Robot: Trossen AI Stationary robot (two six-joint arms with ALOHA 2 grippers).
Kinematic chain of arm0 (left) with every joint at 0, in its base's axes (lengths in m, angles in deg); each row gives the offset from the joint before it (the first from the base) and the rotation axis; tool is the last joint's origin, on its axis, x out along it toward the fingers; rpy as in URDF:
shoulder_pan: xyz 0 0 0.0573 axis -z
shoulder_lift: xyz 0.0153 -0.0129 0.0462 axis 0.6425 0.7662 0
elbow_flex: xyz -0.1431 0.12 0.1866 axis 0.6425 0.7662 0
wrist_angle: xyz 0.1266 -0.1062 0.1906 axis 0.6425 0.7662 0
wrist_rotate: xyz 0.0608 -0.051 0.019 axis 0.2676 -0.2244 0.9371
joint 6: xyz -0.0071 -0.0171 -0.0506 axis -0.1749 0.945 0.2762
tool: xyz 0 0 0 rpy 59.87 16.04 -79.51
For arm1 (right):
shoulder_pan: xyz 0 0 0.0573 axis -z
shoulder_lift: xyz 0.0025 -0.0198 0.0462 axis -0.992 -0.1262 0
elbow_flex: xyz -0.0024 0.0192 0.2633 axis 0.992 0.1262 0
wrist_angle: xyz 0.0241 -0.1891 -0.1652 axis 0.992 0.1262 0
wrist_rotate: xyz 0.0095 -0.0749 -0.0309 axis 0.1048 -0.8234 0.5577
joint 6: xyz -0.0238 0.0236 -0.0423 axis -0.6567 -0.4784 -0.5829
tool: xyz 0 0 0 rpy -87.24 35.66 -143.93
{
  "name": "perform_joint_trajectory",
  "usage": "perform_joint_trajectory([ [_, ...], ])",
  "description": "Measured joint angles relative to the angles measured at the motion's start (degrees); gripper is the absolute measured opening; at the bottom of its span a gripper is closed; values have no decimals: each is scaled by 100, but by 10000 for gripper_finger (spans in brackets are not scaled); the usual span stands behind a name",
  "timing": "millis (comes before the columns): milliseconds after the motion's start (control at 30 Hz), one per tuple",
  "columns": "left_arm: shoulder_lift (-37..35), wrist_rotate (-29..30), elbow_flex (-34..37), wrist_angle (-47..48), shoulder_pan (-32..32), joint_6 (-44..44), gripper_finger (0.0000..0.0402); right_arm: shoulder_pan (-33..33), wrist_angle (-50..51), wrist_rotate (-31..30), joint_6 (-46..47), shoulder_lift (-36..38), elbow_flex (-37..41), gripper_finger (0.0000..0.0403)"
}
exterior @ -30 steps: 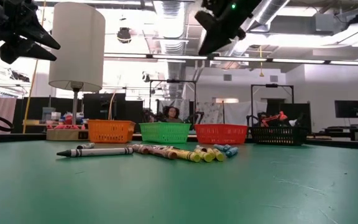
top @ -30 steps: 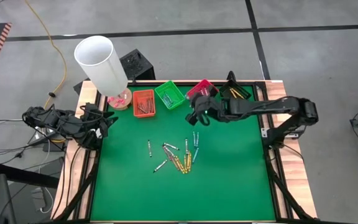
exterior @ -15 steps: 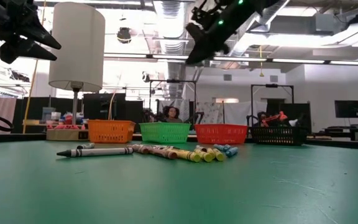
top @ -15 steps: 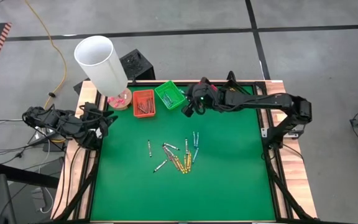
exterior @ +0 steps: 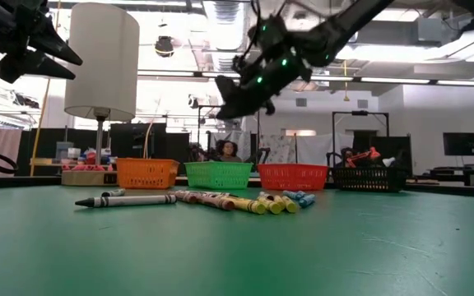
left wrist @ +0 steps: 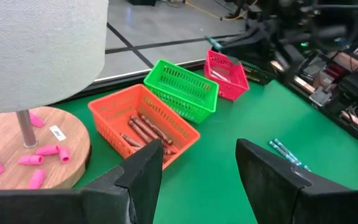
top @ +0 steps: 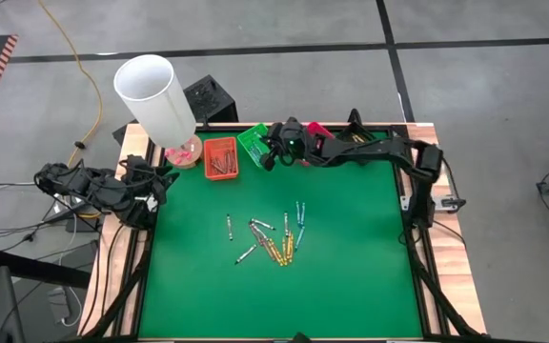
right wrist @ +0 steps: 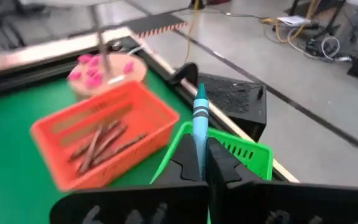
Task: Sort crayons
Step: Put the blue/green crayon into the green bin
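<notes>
In the middle of the green mat (top: 351, 267), nearest to where I stand, the loose crayons (top: 273, 238) lie scattered: yellow ones bunched together, a couple of blue ones just to their right, greyish ones to the left, all flat on the mat and touching no gripper. From table height they show as a low row (exterior: 220, 200) in front of the trays.

Beyond them, along the far edge, four trays stand in a line: orange tray (top: 221, 157), green tray (top: 255, 145), pink tray (top: 315, 131) and black tray (top: 365, 140). The orange tray holds a bundle of brownish-red crayons (left wrist: 146, 130).

The right arm reaches in from the right side across the back of the table, and its right gripper (top: 273, 152) hangs in the air above the green tray. Its two dark fingers (right wrist: 180, 165) are pressed tight together on a blue crayon (right wrist: 200, 127), which stands upright between them, its lower end pinched in the jaws and its tip sticking up clear of the fingertips. In that wrist view the green tray's rim (right wrist: 241, 149) lies right behind the crayon.

At the left edge of the table the left gripper (left wrist: 197, 168) waits, raised off the mat, fingers spread wide with nothing between them, pointing toward the orange tray. Just beside it stands a lamp (top: 155, 95) on a round wooden base (left wrist: 5, 155) strewn with small pink erasers (left wrist: 33, 158).
</notes>
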Motion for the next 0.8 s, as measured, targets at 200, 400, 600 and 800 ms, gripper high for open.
perform_joint_trajectory([
  [200,0,-27,0,0,1,1,192,230,-414,114,739,-512,-4,1],
  [400,0,-28,0,1,2,1,192,250,-460,354,1112,-966,-143,1],
  [600,0,-24,0,2,1,1,192,202,-407,395,1186,-1204,-316,1],
  [800,0,-22,0,0,2,12,192,260,-366,384,1644,-1191,-358,7],
])
